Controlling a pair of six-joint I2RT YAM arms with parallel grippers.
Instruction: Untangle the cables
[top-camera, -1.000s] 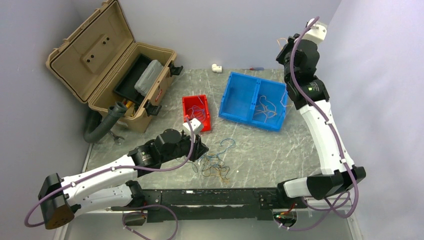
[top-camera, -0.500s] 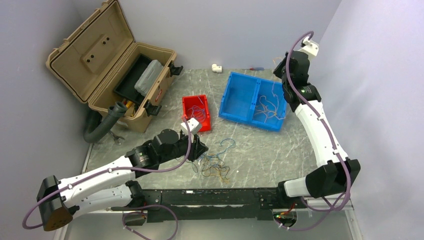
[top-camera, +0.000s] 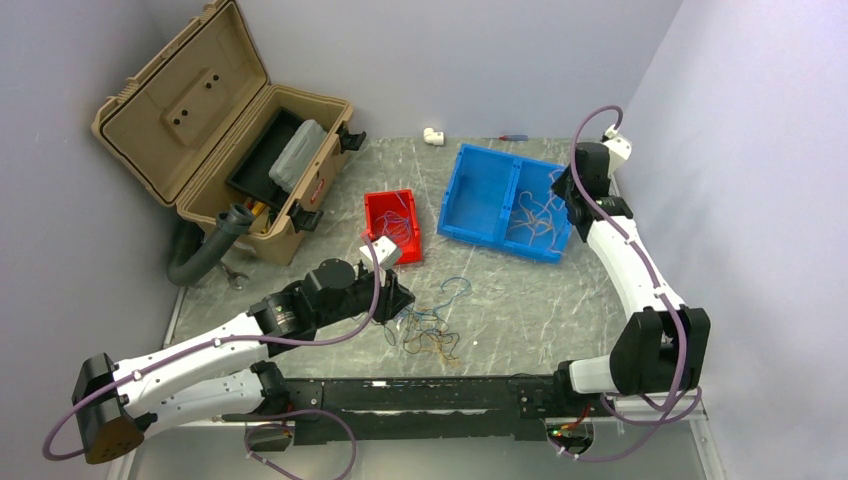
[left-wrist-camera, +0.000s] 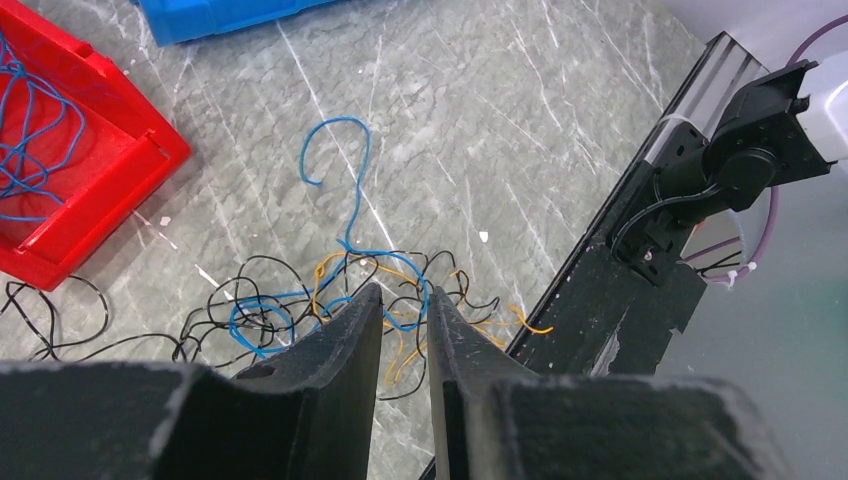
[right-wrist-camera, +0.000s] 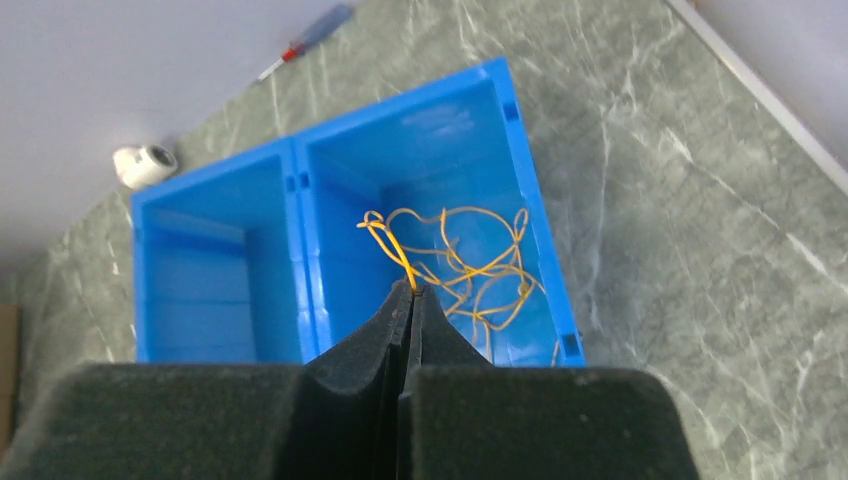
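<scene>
Top external view gives the overall layout. The cable tangle (top-camera: 430, 328) lies on the table (top-camera: 560, 300) near its front edge, just right of the left gripper (top-camera: 405, 300). The right gripper (top-camera: 562, 195) hangs over the blue bin (top-camera: 478, 195) at the far right. We cannot read either jaw state from this view.

Left wrist view resolves the tangle into black, blue and yellow-orange strands, with one blue hook-shaped strand (left-wrist-camera: 358, 190) reaching away from the mass. The left jaws stand apart by a narrow gap, above the table at the tangle's left edge. We cannot tell whether any strand is touched. The red bin (left-wrist-camera: 120, 170), holding blue cables (left-wrist-camera: 30, 130), sits to the left. The black rail (left-wrist-camera: 620, 290) bounds the table just beyond the tangle.

Right wrist view shows the right jaws pressed together on one yellow-orange cable (right-wrist-camera: 400, 262). It rises from a pile of like cables (right-wrist-camera: 470, 270) in the bin's right compartment.

The tangle and the blue bin are well apart, with table surface between them. The table edge runs near the bin's right wall.
</scene>
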